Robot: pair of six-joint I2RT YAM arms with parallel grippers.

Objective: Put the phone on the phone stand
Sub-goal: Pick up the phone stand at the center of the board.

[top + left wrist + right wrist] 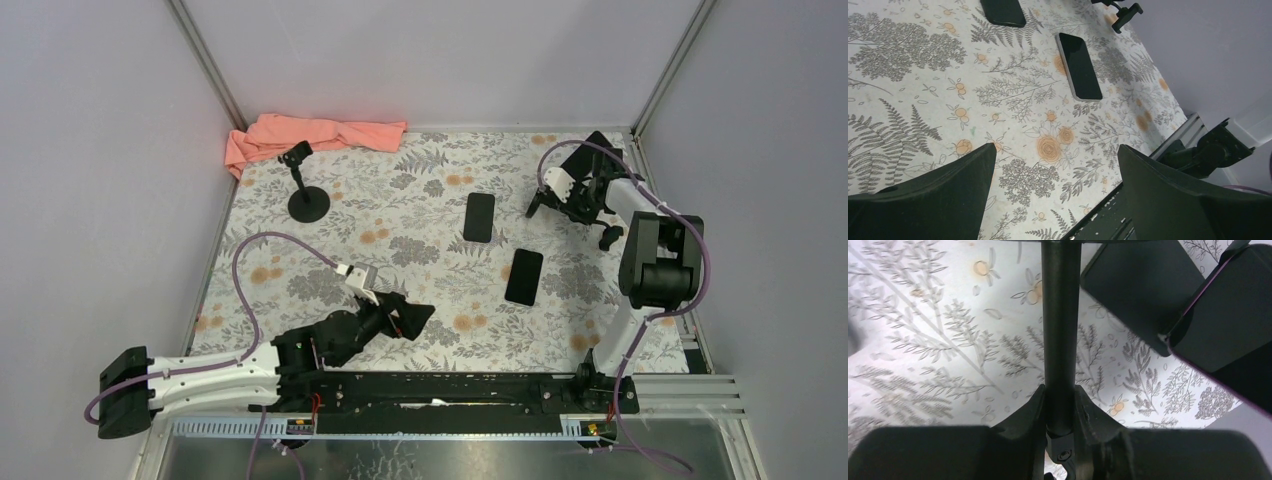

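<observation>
- A crumpled salmon-pink cloth [310, 135] lies bunched at the far left corner of the floral-patterned table [420, 250].
- An upright black phone stand with a round base [308, 195] stands just in front of the cloth, nothing on it.
- The left hand [1057, 148] hovers over the table toward the near edge, fingers spread wide and released, touching nothing.
- A flat black rectangular phone [479, 217] lies face up mid-table; a second black phone with a pale rim [524, 276] lies nearer the near edge and further right, the two apart.
- The right hand [1059, 400] is at the far right corner, clenched on a thin black post [1058, 330]; both fingers [1030, 412] press its sides. This looks like part of a second stand.
</observation>
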